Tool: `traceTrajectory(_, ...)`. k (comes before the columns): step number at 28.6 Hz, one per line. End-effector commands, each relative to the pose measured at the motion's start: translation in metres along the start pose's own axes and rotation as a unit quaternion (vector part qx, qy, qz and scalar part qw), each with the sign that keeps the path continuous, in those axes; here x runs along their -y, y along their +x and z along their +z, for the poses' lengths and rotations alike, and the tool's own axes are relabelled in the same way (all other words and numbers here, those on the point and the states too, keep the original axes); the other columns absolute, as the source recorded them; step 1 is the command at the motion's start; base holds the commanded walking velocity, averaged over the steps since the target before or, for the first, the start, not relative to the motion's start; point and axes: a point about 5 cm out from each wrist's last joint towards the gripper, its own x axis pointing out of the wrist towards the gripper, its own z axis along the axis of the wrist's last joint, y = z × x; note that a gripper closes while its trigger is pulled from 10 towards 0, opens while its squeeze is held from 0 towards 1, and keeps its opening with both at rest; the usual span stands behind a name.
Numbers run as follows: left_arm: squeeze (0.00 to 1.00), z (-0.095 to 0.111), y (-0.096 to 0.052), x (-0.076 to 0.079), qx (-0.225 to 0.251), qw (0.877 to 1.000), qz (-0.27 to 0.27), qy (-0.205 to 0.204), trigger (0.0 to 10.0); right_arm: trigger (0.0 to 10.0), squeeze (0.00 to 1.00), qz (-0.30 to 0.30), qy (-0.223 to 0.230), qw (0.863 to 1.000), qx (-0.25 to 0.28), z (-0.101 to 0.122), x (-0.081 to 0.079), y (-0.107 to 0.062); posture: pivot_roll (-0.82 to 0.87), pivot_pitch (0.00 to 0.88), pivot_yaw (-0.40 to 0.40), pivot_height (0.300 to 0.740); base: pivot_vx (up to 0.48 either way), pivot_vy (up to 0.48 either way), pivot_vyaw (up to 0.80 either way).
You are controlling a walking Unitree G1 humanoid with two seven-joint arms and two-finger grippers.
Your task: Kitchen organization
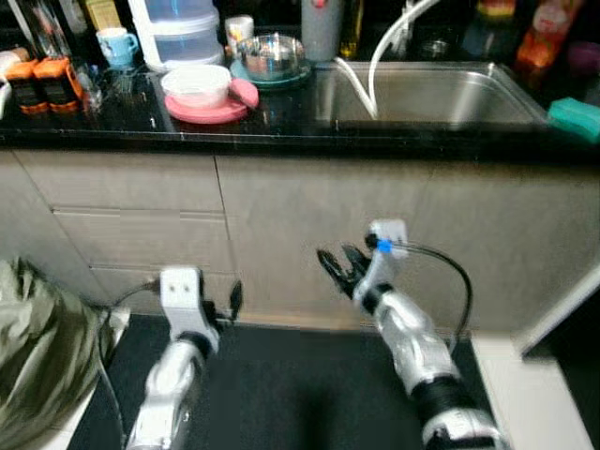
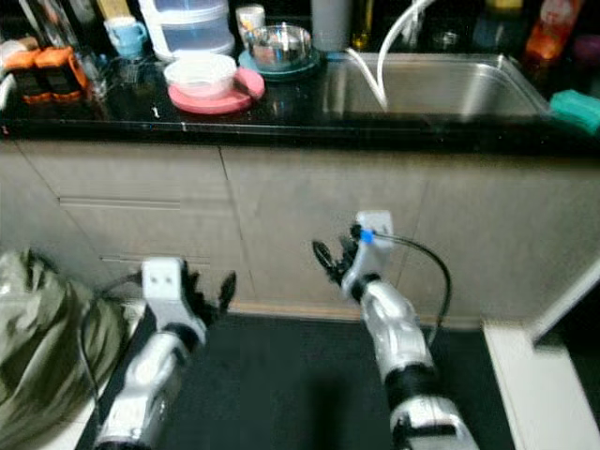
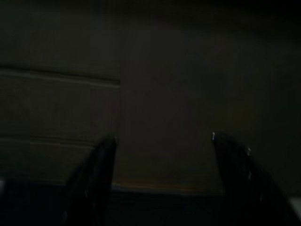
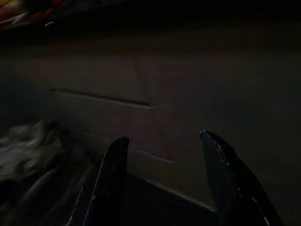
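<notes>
Your left end effector (image 3: 160,179) and right end effector (image 4: 164,179) hang low before the cabinet (image 1: 309,234), fingers apart (empty). Labels on the bench (image 1: 281,117) bottles (image 1: 539,37) are unreadable.

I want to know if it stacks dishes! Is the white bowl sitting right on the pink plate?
Touching. In the left eye view the white bowl rests on the pink plate, whose rim shows around the bowl's base with no gap.
</notes>
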Motion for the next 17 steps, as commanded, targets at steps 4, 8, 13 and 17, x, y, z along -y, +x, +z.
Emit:
traceTrajectory(4, 0.00, -0.005, -0.004, -0.007, -0.014, 1.000, 0.013, 0.003, 10.0, 10.0, 0.00, 0.024, 0.020, 1.000, 0.003, 0.001, -0.010, 0.002, 0.09, 0.000, 0.029, 0.740, 0.451, 0.000, 0.47)
traceTrajectory(8, 0.00, -0.006, -0.003, -0.007, -0.017, 1.000, 0.012, 0.004, 10.0, 10.0, 0.00, 0.036, 0.027, 0.999, 0.013, 0.005, -0.014, 0.003, 0.09, 0.000, 0.025, 0.740, 0.450, 0.000, 0.00)
traceTrajectory(13, 0.00, -0.007, -0.002, -0.007, -0.019, 1.000, 0.010, 0.006, 10.0, 10.0, 0.00, 0.054, 0.042, 0.997, 0.030, 0.012, -0.020, 0.006, 0.09, 0.000, 0.023, 0.740, 0.448, 0.000, 0.00)
traceTrajectory(17, 0.00, -0.007, -0.001, -0.008, -0.020, 1.000, 0.010, 0.007, 10.0, 10.0, 0.00, 0.141, 0.123, 0.977, 0.098, 0.043, -0.039, 0.007, 0.10, 0.000, 0.019, 0.740, 0.447, 0.000, 0.00)
